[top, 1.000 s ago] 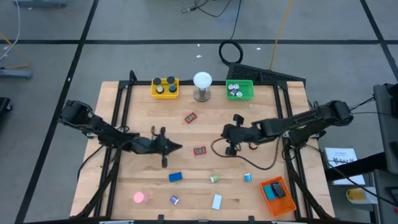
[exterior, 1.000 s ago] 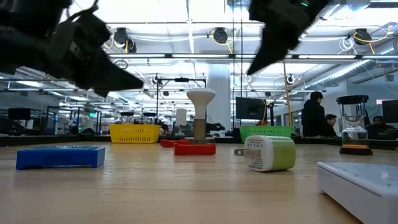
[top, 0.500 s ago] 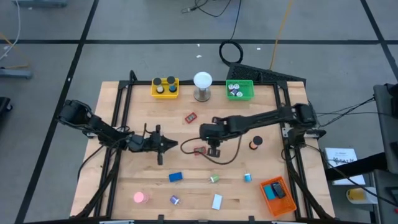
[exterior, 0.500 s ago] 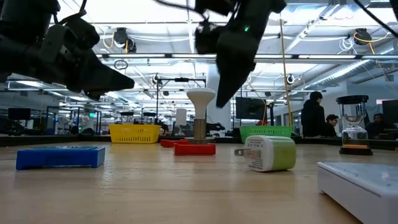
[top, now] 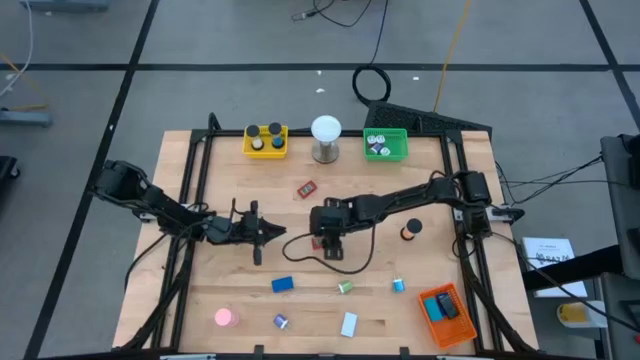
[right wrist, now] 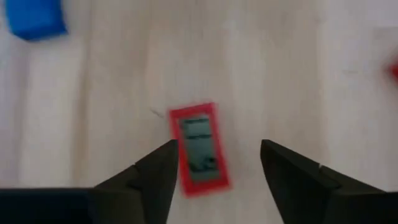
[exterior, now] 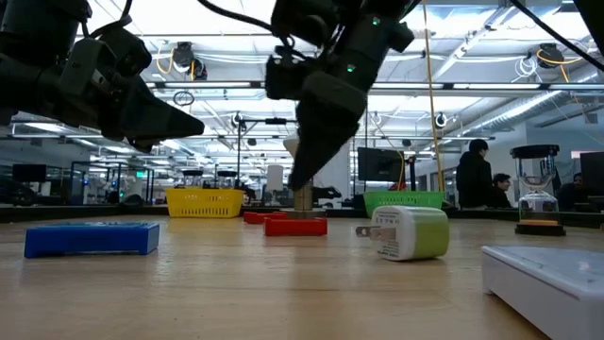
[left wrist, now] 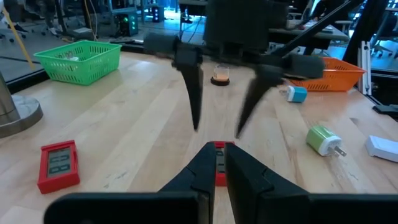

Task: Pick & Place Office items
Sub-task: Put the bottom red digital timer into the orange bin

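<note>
Small office items lie scattered on the wooden table [top: 430,190]. A red block with a grey screen [right wrist: 200,149] lies flat near the table's middle. My right gripper [right wrist: 217,167] hangs open just above it, fingers pointing down, and the block sits below the gap, closer to one finger. In the left wrist view the right gripper [left wrist: 216,127] shows both tips clear of the wood. My left gripper [top: 280,233] is shut and empty, hovering low to the left of the same red block [left wrist: 217,163] and pointing at it.
A second red block [top: 306,188] lies farther back. A blue block [top: 282,285], green plug [top: 344,287], blue roll [top: 398,286], pink disc [top: 223,317] and white block [top: 348,323] lie near the front. Trays: yellow [top: 266,141], green [top: 385,145], orange [top: 445,312]. White ball [top: 325,135].
My right gripper has swung from the table's right half toward its left and come down, and it now hangs over the red block near the middle. A sand timer stands uncovered where it was.
</note>
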Motion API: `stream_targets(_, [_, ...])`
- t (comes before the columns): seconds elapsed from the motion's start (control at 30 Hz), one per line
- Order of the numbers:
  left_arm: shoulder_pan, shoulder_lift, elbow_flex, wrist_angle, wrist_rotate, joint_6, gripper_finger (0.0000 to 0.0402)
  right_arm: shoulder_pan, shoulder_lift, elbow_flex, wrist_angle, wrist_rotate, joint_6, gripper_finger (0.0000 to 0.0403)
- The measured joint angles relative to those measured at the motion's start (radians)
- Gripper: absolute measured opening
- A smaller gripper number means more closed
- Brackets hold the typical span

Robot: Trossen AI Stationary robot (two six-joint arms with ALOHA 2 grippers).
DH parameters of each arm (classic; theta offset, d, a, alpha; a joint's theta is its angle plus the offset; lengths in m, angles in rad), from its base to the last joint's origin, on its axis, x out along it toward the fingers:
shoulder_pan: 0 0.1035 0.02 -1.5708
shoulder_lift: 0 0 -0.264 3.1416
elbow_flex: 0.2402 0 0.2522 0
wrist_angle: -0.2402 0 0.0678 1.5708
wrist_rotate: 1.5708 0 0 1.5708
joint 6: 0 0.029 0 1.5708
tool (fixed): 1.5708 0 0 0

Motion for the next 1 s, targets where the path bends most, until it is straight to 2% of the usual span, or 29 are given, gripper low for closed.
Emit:
stream_targets(0.13, [0.000,0.000,0.000,0.000,0.001,-0.002,0.0033,0.002,0.005,-0.005,0.015,-0.037,0.000,0.0242])
stream_targets(0.27, [0.000,0.000,0.000,0.000,0.001,-0.002,0.0033,0.001,0.049,-0.002,0.044,-0.031,-0.002,0.0242])
stream_targets(0.57, [0.000,0.000,0.000,0.000,0.001,-0.002,0.0033,0.007,0.091,-0.004,0.066,-0.056,-0.018,0.0226])
stream_targets(0.8, [0.000,0.000,0.000,0.000,0.001,-0.001,0.0033,0.010,0.089,-0.003,0.080,-0.053,0.021,0.0184])
stream_targets(1.0, [0.000,0.000,0.000,0.000,0.001,-0.001,0.0033,0.017,0.089,-0.022,0.091,0.002,0.026,0.0176])
